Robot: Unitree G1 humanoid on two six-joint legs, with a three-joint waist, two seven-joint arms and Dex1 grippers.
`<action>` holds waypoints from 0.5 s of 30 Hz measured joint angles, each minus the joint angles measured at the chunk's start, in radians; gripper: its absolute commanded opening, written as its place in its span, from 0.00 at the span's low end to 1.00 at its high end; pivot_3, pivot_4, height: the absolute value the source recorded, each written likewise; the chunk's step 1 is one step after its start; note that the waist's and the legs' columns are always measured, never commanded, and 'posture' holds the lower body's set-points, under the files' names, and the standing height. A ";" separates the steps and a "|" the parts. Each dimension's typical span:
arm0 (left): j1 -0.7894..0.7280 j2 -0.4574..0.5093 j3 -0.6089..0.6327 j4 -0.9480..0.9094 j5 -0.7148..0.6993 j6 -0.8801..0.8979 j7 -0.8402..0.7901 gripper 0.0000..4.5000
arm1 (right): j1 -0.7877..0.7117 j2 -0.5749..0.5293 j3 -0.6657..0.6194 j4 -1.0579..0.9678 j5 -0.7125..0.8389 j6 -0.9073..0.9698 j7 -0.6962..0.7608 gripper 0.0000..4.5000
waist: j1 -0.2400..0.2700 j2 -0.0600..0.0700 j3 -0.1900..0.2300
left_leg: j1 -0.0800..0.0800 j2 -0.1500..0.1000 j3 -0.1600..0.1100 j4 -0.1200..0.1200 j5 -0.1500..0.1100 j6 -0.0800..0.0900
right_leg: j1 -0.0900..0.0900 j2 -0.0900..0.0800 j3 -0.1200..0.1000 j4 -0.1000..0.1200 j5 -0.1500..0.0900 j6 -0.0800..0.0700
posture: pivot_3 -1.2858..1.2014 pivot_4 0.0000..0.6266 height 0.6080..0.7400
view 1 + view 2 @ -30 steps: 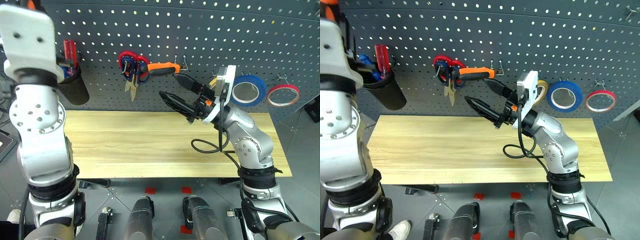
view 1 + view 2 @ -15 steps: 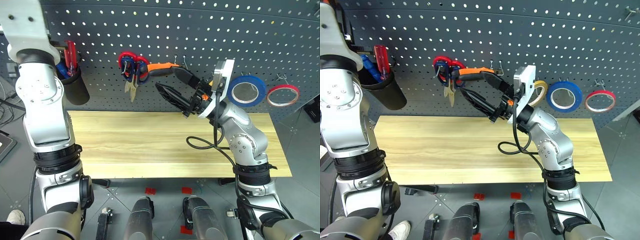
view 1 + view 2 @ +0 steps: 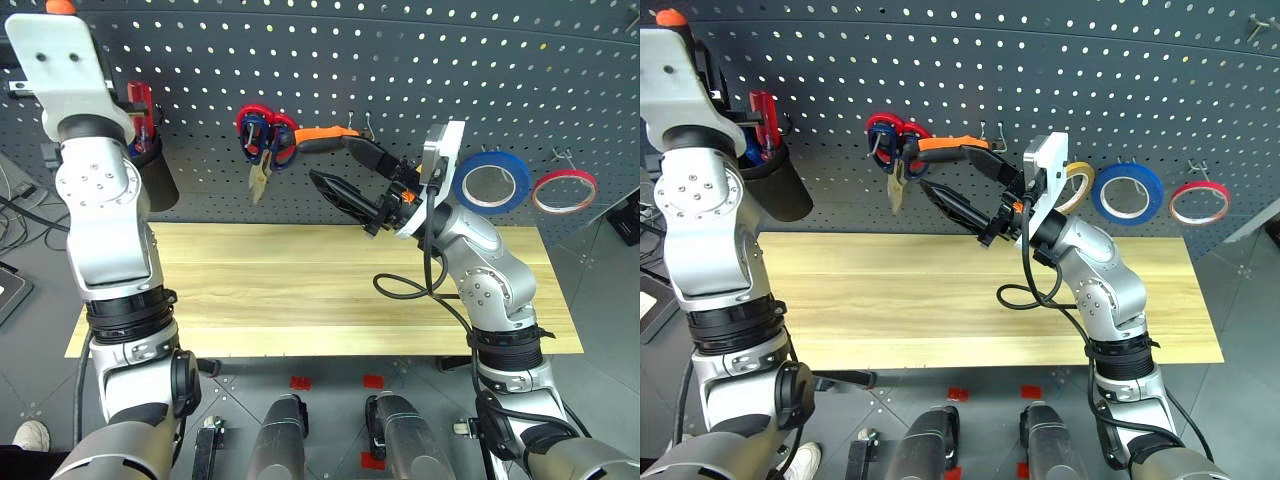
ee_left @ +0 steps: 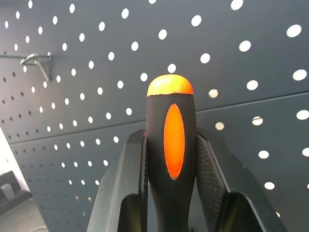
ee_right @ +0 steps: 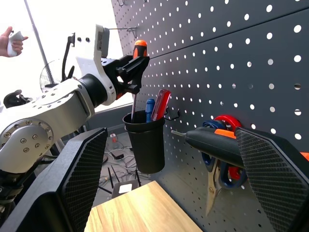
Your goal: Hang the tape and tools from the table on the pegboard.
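We have the orange-and-black screwdriver [image 4: 171,145] pinched handle-up between the left gripper [image 4: 170,159] fingers, its shaft hanging into the mouth of the black cup [image 5: 144,140] on the pegboard [image 3: 420,70], where the red and blue screwdrivers already stand. The right gripper [image 3: 352,176] waits with fingers spread wide, near the hung pliers [image 3: 325,136] and scissors [image 3: 262,150]; the blue tape roll [image 3: 492,180] is on its hook and the bench [image 3: 300,290] is bare. For this step we judge it best to keep the shaft vertical and clear of the rim, lower it well inside, and release only once the tip is well down.
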 measured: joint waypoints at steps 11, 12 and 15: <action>0.052 -0.047 0.013 -0.022 -0.008 0.121 0.030 0.38 | 0.000 -0.012 0.000 0.020 -0.032 -0.012 -0.003 1.00 | -0.002 -0.001 -0.005 | 0.000 0.000 0.001 0.000 0.000 0.000 | -0.001 0.000 0.000 0.003 0.000 0.000 | 0.50 0.31 1.00; 0.052 -0.046 0.013 -0.026 -0.008 0.121 0.030 0.44 | 0.000 -0.012 0.000 0.021 -0.035 -0.013 -0.003 1.00 | -0.002 0.000 -0.005 | 0.000 0.000 0.001 0.000 0.000 0.000 | -0.001 0.000 0.000 0.003 0.000 0.000 | 0.50 0.31 1.00; 0.052 -0.043 0.014 -0.035 -0.010 0.121 0.029 0.63 | 0.000 -0.011 0.000 0.021 -0.040 -0.020 -0.002 1.00 | -0.001 0.000 -0.010 | 0.000 0.000 0.001 0.000 0.000 0.000 | -0.001 0.000 0.001 0.003 0.000 0.000 | 0.50 0.31 1.00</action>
